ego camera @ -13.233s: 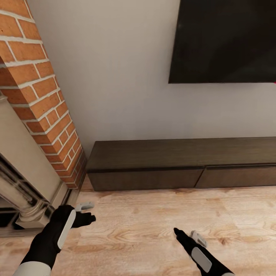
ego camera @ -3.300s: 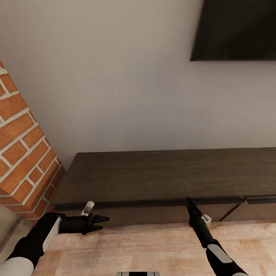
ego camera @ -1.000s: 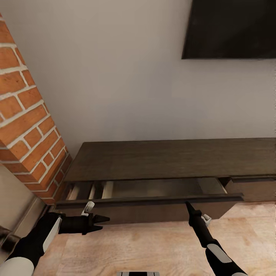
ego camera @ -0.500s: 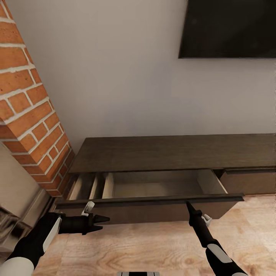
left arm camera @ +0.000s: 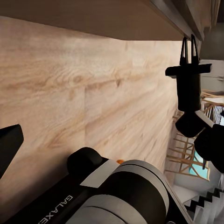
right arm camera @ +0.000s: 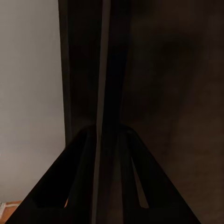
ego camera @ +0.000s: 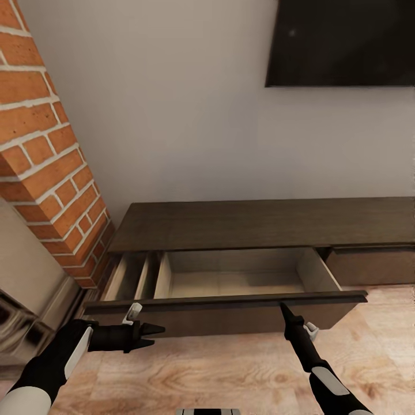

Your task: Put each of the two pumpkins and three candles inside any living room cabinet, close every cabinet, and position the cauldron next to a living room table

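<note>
A pale wall (ego camera: pixel 190 115) bears a dark screen (ego camera: pixel 340 43), beside red brickwork (ego camera: pixel 46 150) above wooden flooring (ego camera: pixel 230 374).

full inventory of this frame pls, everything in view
cabinet: 1, dark brown, against the wall
drawer: 1, open, pale beige inside, nothing visible in it
second drawer front: 1, dark brown, shut, at the head view's right
brick column: 1, red-orange, at the head view's left
screen: 1, black, on the wall
floor: light wood
left gripper: black, over the floor, touching nothing
right gripper: black, jaws on the drawer's front edge
</note>
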